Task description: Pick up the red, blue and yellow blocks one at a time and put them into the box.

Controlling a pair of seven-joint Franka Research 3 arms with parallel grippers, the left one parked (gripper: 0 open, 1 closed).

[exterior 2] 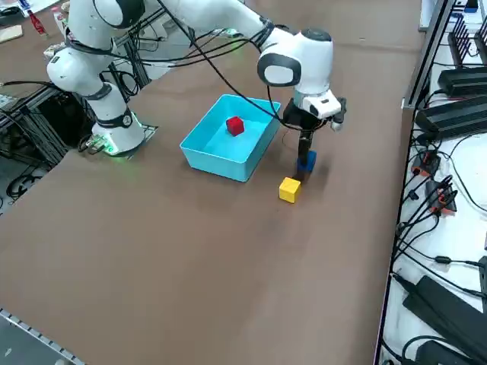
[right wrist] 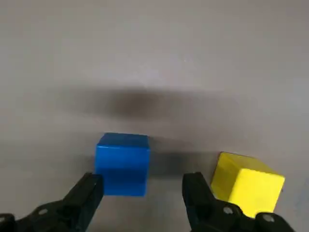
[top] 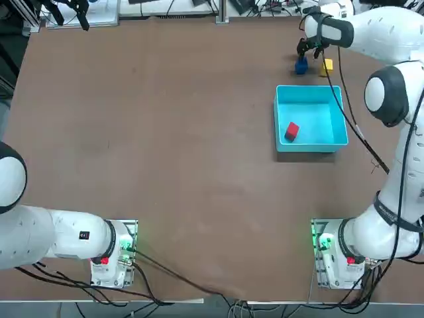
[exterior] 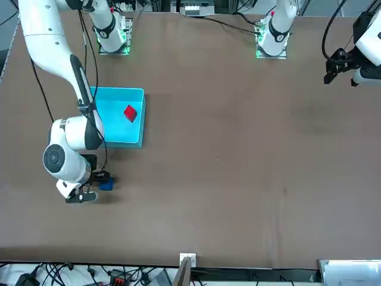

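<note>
At the far right of the tabletop, the right hand is spread above the blue block, seemingly to straddle and pinch it next. The yellow block sits just right of it, outside the fingers, probably awaiting its turn. Nearer, the box holds the red block near its left wall, apparently already delivered.
</note>
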